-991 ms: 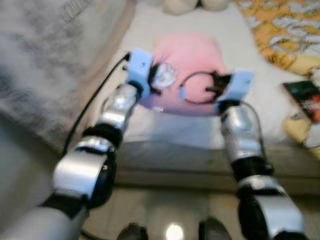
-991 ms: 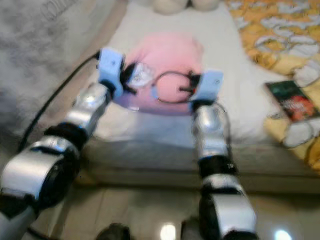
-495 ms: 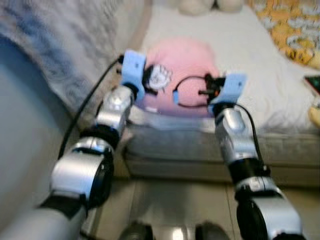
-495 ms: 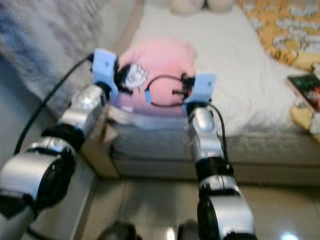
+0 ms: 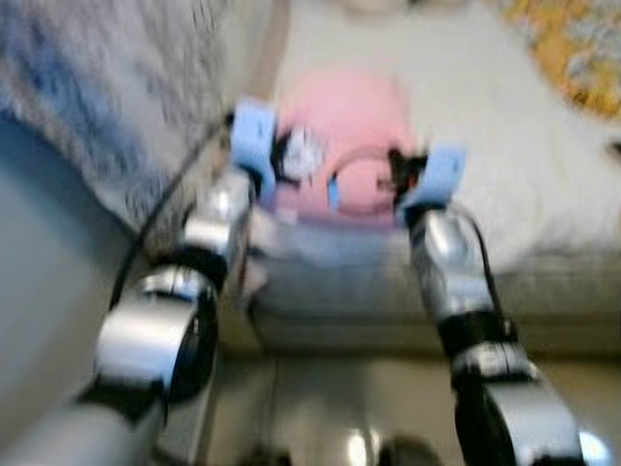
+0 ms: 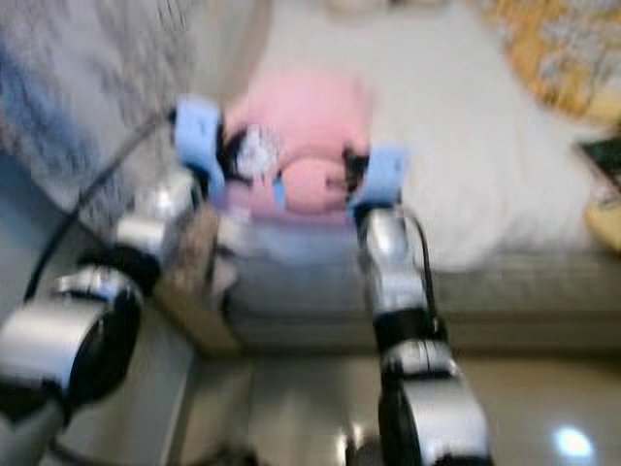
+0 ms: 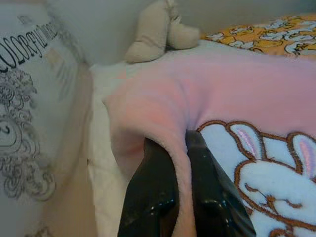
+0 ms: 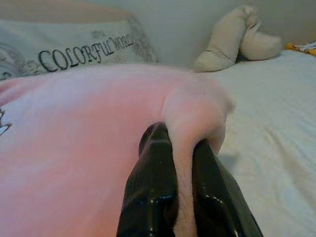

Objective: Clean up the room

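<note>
Both of my grippers are clamped on the pink blanket [image 7: 237,94]: the left gripper [image 7: 180,163] pinches a fold at one edge beside the embroidered rabbit [image 7: 266,177], and the right gripper [image 8: 180,163] pinches a fold at the other edge. From my head cameras, which are blurred, I see the blanket lying on the white bed [image 5: 485,126] near its front edge, between the 2 arms. 1 beige plush toy [image 8: 237,39] sits farther back on the bed, with a lettered pillow [image 8: 74,47] off to the side.
</note>
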